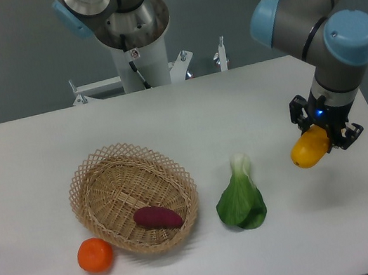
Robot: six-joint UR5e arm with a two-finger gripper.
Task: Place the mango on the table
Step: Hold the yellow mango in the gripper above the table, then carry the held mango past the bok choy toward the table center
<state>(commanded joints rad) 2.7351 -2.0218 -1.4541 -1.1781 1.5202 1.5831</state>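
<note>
1. The gripper (319, 141) is clamped on the mango (309, 149), its dark fingers pressing the fruit's upper end from both sides.
2. The mango is smooth, yellow-orange and oblong. It hangs tilted, with the rounded lower end pointing down and to the left, and most of its length juts out below the fingers.
3. It sits over the right part of the table (24, 158), near the right edge; its lower end hangs clear of the surface.
4. The table is white and flat, and its right edge runs just beyond the gripper.
5. A head of bok choy (240, 199) lies toward the front edge, left of the mango and well apart from it, white stem pointing to the back.
6. A woven wicker basket (94, 167) stands left of the greens, nearer the front edge than the back.
7. A purple sweet potato (157, 217) lies inside the basket, against its front-right wall.
8. A round orange fruit (95, 256) rests on the table just outside the basket's front-left rim, touching or nearly touching it.
</note>
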